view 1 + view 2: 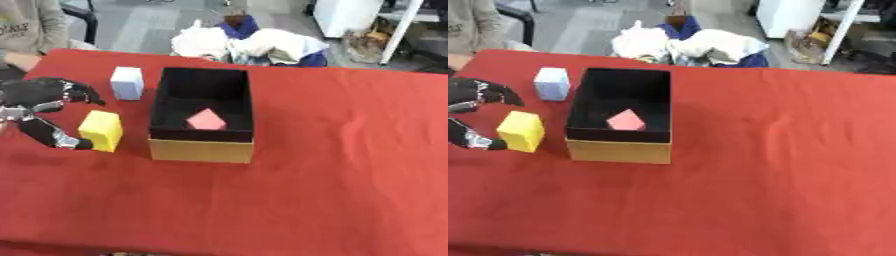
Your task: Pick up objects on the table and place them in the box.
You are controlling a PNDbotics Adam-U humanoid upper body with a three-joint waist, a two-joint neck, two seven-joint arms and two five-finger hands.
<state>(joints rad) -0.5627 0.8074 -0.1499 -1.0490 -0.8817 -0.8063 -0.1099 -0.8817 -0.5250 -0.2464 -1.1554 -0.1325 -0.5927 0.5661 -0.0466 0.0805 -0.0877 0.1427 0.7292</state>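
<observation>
left hand (39, 107) spread open | yellow block (101, 130) beside, thumb seemingly touching

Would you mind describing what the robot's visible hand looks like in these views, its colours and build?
Only the left hand shows, at the left edge. Its palm and back are bulky and mostly black, with a matte look. The fingers are black with silver, metallic-looking segments, most plainly seen on the lower one with its dark tip. No cables or markings can be made out. The right hand is not in view.

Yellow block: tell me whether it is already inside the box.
No, the yellow block stands on the red table left of the box.
</observation>
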